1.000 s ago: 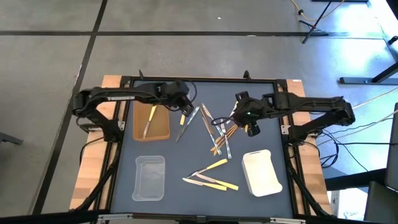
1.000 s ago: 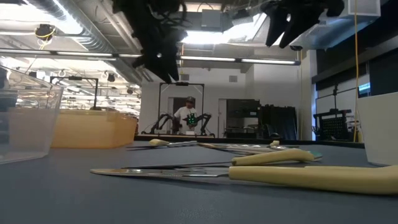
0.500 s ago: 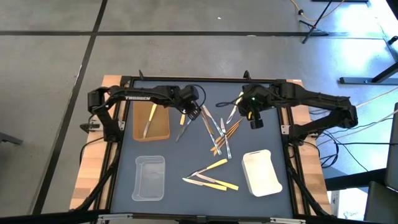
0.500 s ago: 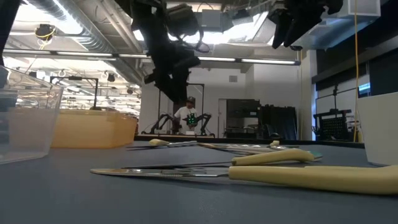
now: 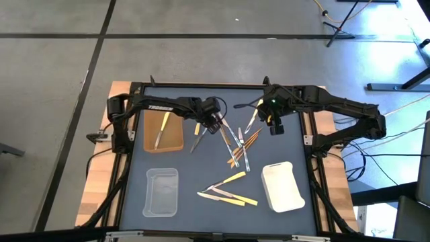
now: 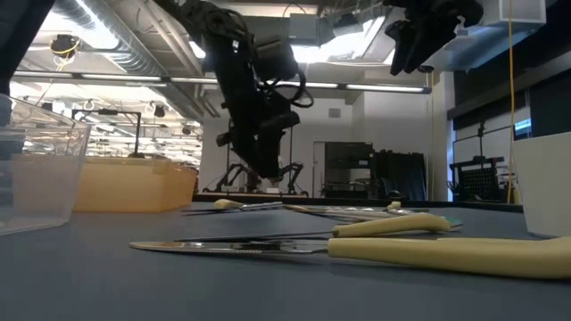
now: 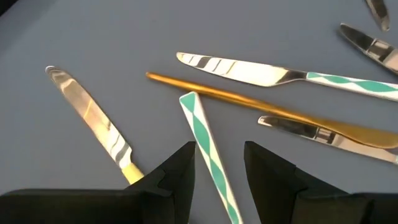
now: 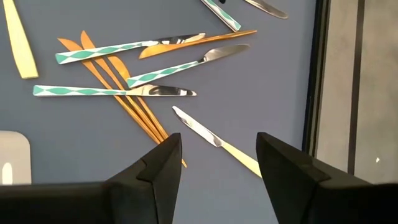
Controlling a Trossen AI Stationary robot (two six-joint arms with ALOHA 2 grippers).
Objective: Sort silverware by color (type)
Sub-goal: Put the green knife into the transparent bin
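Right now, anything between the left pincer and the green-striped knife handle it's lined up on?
Nothing visible. The left pincer is open, with the green-and-white striped handle running between its fingers. The slim gold-coloured metal utensil lies just beyond the handle's tip.

Brown tray (image 5: 174, 137), clear tray (image 5: 162, 193), white tray (image 5: 283, 187) — well apart

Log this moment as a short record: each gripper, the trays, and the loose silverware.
left gripper: low over the central silverware pile, fingers open either side of a green-and-white handled utensil
right gripper: raised near the table's far right, open, holding nothing
brown tray: far left, holds one pale yellow utensil
clear tray: near left, contents not discernible
white tray: near right
gold-coloured metal utensils: loose in the central pile
yellow utensils: loose, near middle
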